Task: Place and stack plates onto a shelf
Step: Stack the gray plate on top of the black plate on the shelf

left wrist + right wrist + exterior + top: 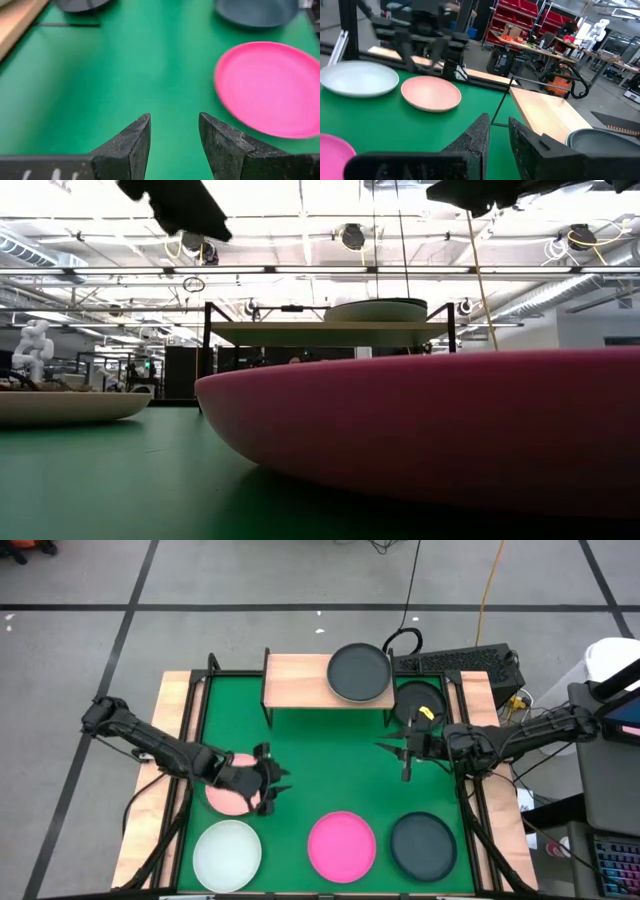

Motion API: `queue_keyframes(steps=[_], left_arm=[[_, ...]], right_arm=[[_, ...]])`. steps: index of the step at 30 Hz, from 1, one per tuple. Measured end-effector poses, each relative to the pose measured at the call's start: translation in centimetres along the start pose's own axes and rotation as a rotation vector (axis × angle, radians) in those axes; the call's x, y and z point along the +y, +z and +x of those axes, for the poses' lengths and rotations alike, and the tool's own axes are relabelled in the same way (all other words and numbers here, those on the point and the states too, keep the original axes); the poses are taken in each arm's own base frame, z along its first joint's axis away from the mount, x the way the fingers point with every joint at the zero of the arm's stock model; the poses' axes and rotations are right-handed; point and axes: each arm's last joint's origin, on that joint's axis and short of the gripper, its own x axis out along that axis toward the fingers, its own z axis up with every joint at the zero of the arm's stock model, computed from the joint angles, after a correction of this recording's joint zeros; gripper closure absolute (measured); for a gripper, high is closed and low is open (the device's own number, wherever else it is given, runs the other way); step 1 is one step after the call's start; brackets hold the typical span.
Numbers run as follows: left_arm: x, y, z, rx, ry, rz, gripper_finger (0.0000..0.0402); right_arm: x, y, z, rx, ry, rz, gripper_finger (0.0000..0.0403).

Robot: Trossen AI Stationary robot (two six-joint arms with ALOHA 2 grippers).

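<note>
The high view shows a dark plate (pixel 358 673) on the shelf (pixel 300 679); nearer, left pincer (pixel 268 781) beside the pink plate (pixel 226 796) and right pincer (pixel 404 753) both spread, empty.

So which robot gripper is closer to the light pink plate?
The left one. The left gripper hovers right at the pale pink plate's edge, partly over it. The right gripper is far across the green mat, over nearer the shelf.
</note>
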Motion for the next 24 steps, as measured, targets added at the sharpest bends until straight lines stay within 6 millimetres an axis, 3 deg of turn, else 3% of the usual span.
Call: queue_keyframes(steps=[8,13,18,24], left_arm=[[-4.8,-2.1,1.1,0.005,-0.019,0.031,0.0229],[-7.1,-2.7,0.3,0.046,-0.062,0.010,0.0229],[-9.4,-2.0,-1.9,0.134,-0.068,-0.042,0.0229],[-13.8,1.0,-3.4,0.107,-0.141,-0.026,0.0229]], right_arm=[[0.2,0.0,0.3,-0.006,0.003,0.123,0.0348],[0.7,-0.4,0.8,0.020,0.060,0.165,0.0348],[1.7,-0.3,0.7,0.011,0.159,0.105,0.0348],[2.7,0.0,0.1,-0.003,0.216,0.140,0.0348]])
